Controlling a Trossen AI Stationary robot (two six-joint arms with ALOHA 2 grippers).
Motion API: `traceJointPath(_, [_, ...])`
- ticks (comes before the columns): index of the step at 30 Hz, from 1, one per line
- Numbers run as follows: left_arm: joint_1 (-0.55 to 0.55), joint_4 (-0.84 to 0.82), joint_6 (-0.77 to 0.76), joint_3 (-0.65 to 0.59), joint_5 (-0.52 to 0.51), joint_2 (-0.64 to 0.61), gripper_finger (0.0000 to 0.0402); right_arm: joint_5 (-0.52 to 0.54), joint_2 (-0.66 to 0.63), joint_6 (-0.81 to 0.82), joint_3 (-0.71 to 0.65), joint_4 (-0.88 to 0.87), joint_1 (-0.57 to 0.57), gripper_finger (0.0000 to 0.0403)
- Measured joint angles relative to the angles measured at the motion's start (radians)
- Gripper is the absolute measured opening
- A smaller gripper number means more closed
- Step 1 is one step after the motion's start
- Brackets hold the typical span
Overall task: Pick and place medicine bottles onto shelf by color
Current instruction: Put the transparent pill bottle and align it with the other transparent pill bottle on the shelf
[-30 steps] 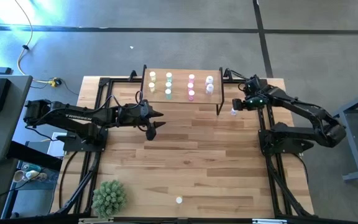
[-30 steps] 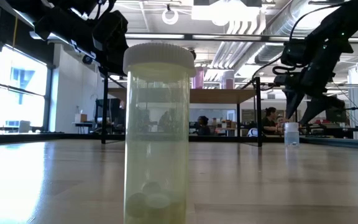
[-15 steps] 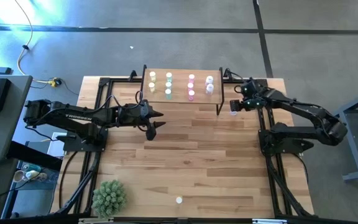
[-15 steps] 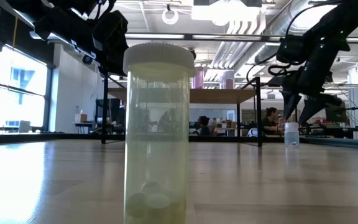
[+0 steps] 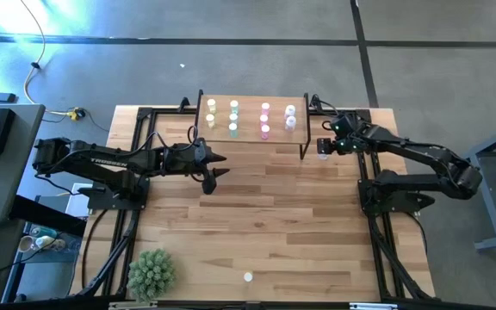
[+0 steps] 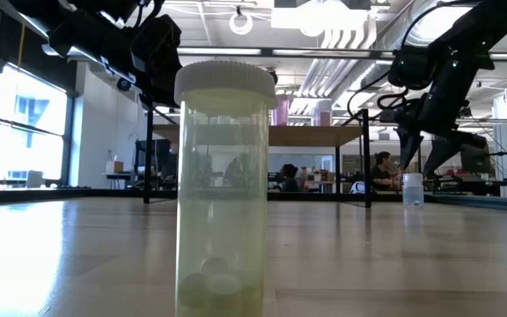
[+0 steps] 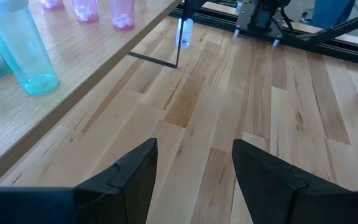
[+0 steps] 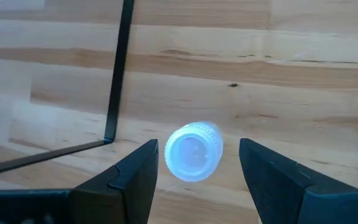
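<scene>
Right gripper (image 5: 326, 146) hangs wide open straight above the white bottle (image 5: 323, 154), which stands upright on the table just off the shelf's (image 5: 250, 129) 4 o'clock leg; left gripper (image 5: 215, 165), open and empty, waits farther off

I see light-wood shelf (image 5: 250, 132) on black legs, bottles (image 5: 250, 119) in yellow, green, pink, white columns with pale caps, pale bluish-white bottle (image 8: 193, 151) under my right wrist camera, yellowish bottle (image 6: 224, 185) with white cap, plank-striped blond table (image 5: 265, 215), spiky green plant (image 5: 151, 273), dark arms
</scene>
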Motion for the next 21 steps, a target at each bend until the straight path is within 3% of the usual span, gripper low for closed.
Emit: traceJointPath(21, [0.000,0.000,0.000,0.000,0.001,0.000,0.0197,0.129,0.067,0.053,-0.001,0.018,0.064,0.0215])
